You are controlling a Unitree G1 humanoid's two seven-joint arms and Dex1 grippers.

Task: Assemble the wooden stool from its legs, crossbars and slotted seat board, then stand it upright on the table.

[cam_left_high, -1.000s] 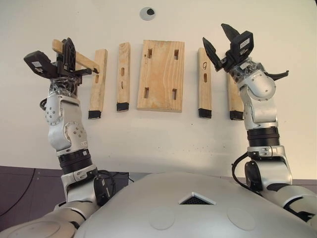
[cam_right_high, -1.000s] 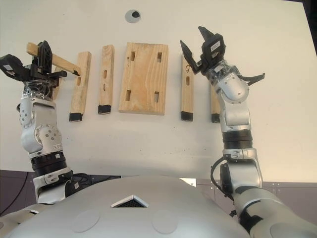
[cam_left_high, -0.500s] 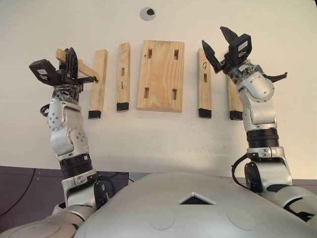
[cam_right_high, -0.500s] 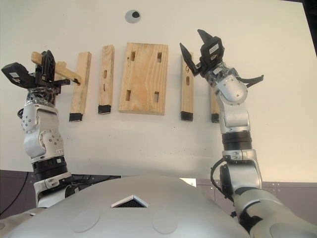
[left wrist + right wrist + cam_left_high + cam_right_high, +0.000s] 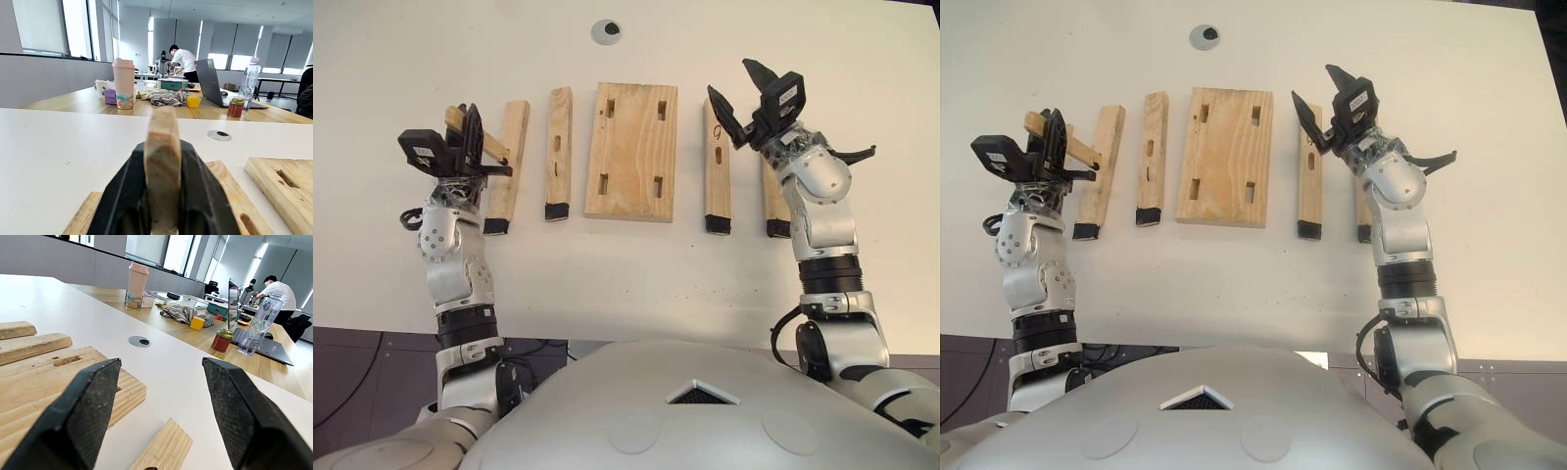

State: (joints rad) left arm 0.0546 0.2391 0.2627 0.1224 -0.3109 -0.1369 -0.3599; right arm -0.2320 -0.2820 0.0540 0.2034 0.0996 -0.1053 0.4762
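1. Left eye view: the white table point(image 5: 607, 264) carries the stool's parts, all lying flat in a row.
2. The slotted seat board point(image 5: 631, 152) lies in the middle, unjoined to anything.
3. Two legs lie at its 9 o'clock, the outer left leg point(image 5: 506, 166) and the inner left leg point(image 5: 558, 152). Two more lie at its 3 o'clock, the inner right leg point(image 5: 717, 162) and the outer right leg point(image 5: 773, 206), the last partly behind the right arm.
4. The left gripper point(image 5: 472, 142) has its jaws clamped on a crossbar point(image 5: 163, 161). The bar slants from 10 o'clock to 4 o'clock, its low end at the outer left leg's slot. Whether it has entered the slot cannot be told.
5. The right gripper point(image 5: 732, 83) hangs over the inner right leg's top end, jaws wide apart and holding nothing.
6. Judged step: seating the first crossbar, with assembly barely begun. The next move calls for opening the left gripper and letting go of the bar at the slot; the loose leg may slide.
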